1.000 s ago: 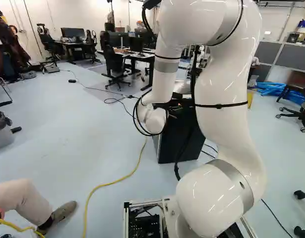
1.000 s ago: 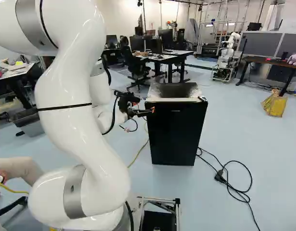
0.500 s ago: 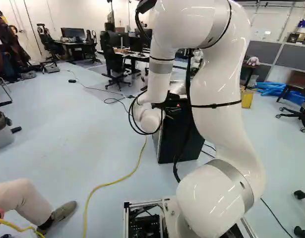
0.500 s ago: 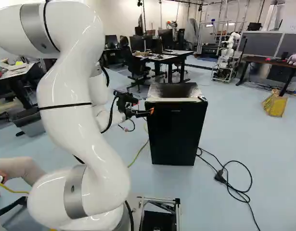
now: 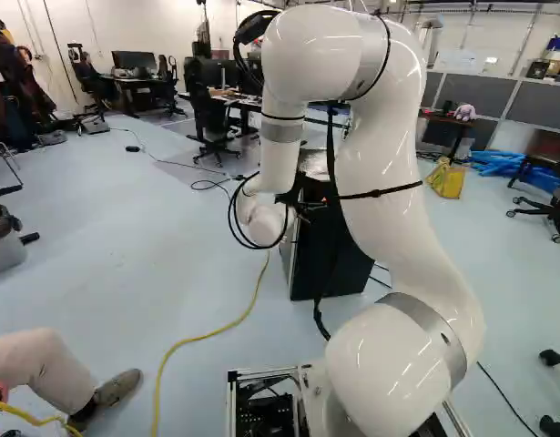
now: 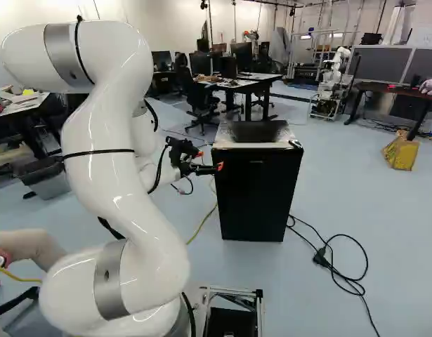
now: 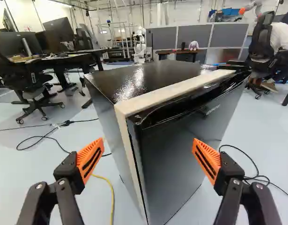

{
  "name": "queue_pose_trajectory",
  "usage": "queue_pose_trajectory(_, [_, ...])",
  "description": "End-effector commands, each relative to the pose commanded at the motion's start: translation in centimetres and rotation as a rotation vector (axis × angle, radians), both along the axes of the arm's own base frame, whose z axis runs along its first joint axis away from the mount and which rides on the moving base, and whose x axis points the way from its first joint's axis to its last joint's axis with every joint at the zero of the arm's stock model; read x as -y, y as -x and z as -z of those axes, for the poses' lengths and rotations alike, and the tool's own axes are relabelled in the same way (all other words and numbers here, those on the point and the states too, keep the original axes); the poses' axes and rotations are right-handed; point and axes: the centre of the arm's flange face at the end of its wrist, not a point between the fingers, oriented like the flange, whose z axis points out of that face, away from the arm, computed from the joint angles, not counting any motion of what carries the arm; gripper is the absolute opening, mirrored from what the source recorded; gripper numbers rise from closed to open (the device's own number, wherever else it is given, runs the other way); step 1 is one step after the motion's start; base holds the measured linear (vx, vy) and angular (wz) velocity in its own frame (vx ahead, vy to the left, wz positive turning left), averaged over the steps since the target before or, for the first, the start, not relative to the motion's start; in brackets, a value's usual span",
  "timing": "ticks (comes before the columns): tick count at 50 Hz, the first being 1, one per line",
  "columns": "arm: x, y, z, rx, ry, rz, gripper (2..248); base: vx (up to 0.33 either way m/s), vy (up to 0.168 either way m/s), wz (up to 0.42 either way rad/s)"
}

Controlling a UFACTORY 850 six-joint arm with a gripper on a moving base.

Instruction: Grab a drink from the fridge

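wrist view, with the gripper (image 7: 148, 146) spread wide before the near front edge of the fridge (image 7: 105, 124), with no drink in sight, likely behind the closed door (image 7: 179, 159), so best lining up on the seam (image 7: 137, 168) first and easing in without shoving.

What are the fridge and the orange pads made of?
The mini fridge looks like glossy black metal, maybe plastic: light glares off its top. The orange pads look like matte rubber or plastic, with ribs and dark slots; I can't tell which.
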Motion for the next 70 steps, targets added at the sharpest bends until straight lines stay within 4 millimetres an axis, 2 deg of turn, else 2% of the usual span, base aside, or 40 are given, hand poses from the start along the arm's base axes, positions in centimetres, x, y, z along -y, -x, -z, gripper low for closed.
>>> queue_pose_trajectory(25, [-1.3, -0.9, 0.1, 0.037, 0.000, 0.079, 247, 0.000, 0.000, 0.000])
queue_pose_trajectory(70, [-1.3, -2.2, 0.4, 0.056, -0.023, 0.231, 247, 0.000, 0.000, 0.000])
